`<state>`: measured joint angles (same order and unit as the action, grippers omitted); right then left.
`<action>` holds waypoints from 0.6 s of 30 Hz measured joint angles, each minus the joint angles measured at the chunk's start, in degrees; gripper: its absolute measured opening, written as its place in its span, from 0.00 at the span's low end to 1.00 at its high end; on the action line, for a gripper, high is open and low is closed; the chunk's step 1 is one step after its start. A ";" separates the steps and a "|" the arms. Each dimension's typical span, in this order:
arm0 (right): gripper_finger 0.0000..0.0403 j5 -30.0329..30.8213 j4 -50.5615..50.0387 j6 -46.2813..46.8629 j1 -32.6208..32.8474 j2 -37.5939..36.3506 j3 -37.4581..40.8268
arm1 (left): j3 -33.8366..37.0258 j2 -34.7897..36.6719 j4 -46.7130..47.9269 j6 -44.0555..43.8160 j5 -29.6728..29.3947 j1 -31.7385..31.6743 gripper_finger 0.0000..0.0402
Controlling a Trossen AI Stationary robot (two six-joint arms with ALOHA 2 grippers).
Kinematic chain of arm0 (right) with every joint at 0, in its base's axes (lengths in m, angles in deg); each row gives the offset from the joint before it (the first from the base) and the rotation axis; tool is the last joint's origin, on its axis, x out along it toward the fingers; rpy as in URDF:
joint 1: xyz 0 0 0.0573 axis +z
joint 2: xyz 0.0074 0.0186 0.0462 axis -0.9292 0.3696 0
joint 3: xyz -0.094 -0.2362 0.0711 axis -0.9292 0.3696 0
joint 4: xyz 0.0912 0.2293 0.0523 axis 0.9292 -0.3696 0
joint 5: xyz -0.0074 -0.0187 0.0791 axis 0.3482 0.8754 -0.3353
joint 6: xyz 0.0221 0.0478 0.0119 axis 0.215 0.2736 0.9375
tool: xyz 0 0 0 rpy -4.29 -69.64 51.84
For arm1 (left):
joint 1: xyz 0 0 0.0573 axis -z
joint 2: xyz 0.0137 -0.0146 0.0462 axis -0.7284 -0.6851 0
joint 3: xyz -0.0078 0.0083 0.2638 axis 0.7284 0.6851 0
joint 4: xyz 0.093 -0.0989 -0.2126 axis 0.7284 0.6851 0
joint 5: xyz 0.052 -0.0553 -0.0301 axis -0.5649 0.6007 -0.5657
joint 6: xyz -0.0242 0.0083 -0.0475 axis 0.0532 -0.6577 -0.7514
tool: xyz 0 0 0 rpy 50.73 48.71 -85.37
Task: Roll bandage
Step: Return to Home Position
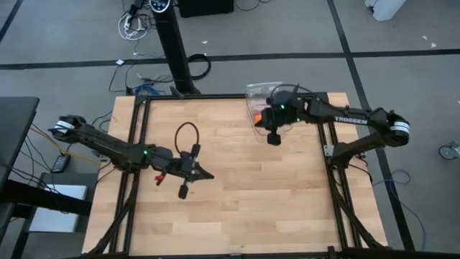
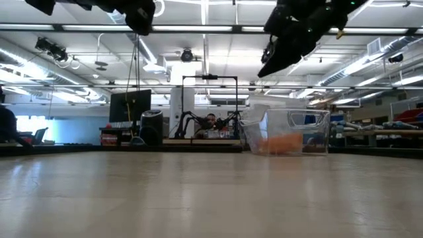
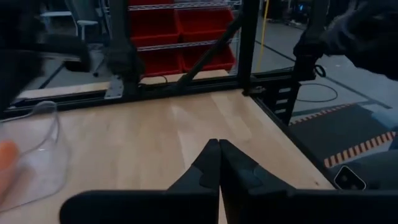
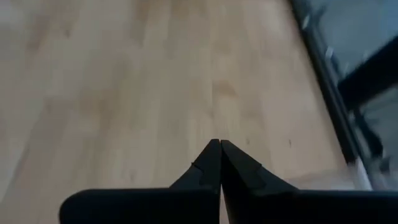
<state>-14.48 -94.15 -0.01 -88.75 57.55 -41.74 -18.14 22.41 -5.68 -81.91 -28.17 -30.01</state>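
Centre and near half: bare counter [image 1: 237, 208], free passage
Far right corner: clear bin [image 2: 317, 132], right hand [image 1: 274, 138] raised beside it
Centre-left: left hand [image 1: 203, 174] raised above wood
Edges: black frame rails [image 1: 336, 194]

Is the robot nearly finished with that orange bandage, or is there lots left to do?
Nearly finished, it seems. Done: the orange bandage sits inside the clear bin at the table's far edge. In hand: nothing; the left gripper, above the table's middle, and the right gripper, raised near the bin, are both shut and empty. Left: probably just parking the arms.
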 joint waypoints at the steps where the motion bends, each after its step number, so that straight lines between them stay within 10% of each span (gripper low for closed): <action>1: 0.01 0.02 3.90 1.21 1.06 -0.86 2.05 | -0.02 1.21 1.27 0.04 -0.02 -0.23 0.01; 18: 0.00 13.89 39.98 10.40 15.57 -14.80 28.88 | 12.93 24.61 8.60 4.46 -7.76 -1.77 0.01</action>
<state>-0.59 -54.16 10.39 -73.18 42.74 -12.87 -5.21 47.03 2.92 -77.45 -35.93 -31.77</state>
